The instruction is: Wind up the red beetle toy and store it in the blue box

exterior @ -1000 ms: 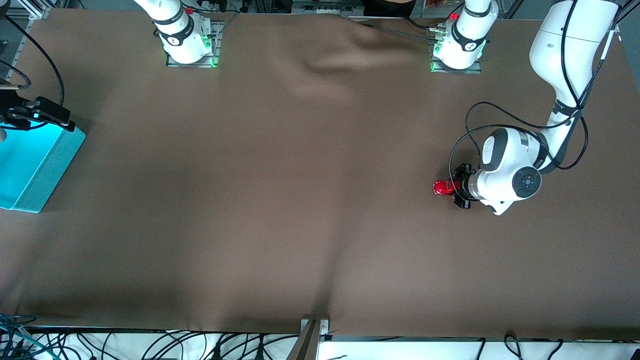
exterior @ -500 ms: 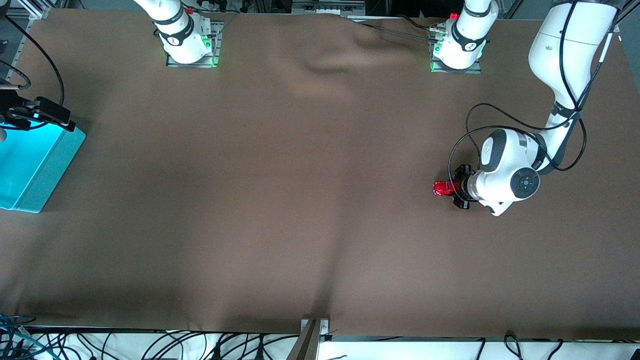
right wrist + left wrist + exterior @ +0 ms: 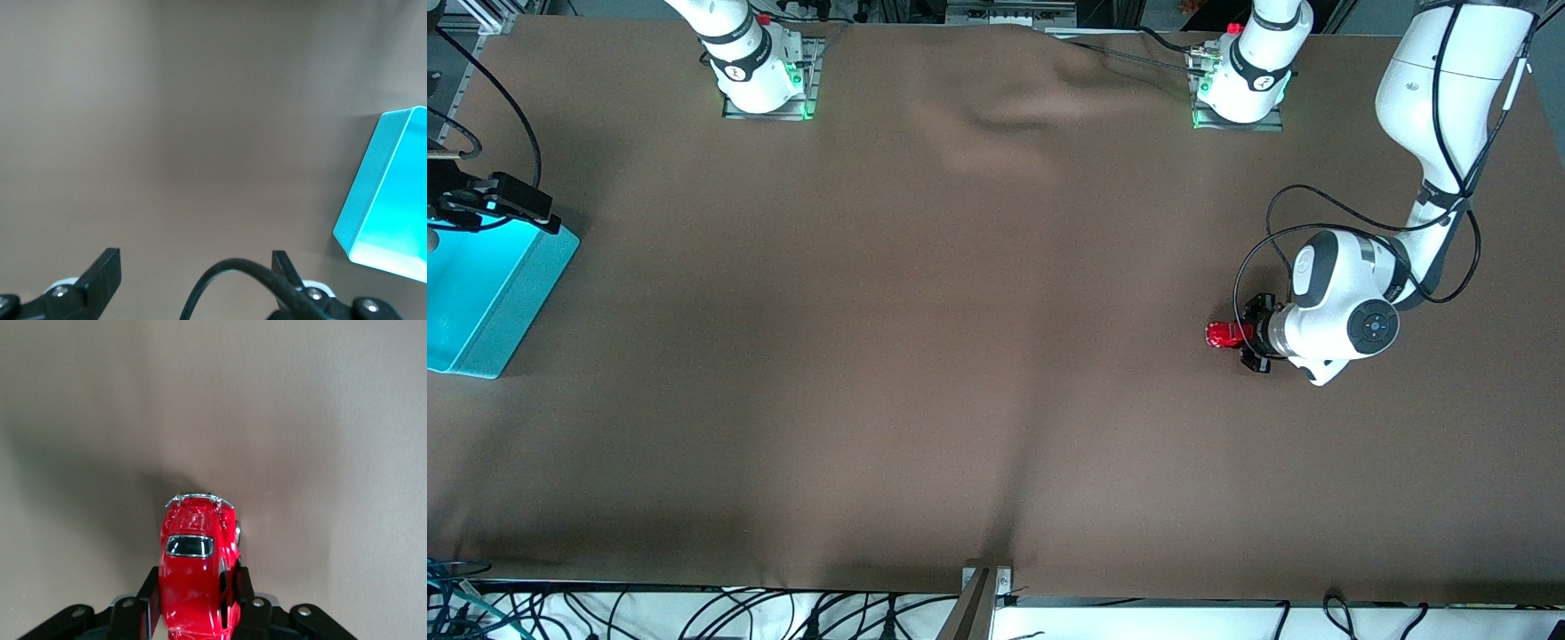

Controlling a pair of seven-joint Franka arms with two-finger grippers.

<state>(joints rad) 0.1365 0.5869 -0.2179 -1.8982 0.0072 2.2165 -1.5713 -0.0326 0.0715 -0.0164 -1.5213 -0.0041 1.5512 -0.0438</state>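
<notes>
Reaching low over the tabletop (image 3: 960,356) toward its own end, the bent left arm's gripper (image 3: 1243,335) has its jaws pinching the red beetle toy (image 3: 1221,334) by the sides. The right gripper (image 3: 193,267) waits, jaws spread, near the blue box (image 3: 480,293) at the right arm's end.

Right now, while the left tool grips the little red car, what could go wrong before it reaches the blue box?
1. The left tool pinches only one end of the red beetle toy; most of its glossy body sticks out, so it may slip or twist.
2. The blue box sits at the right arm's end of the table, so the carry is long.
3. The right tool waits open near the box; a handover could fumble so small a toy.
</notes>
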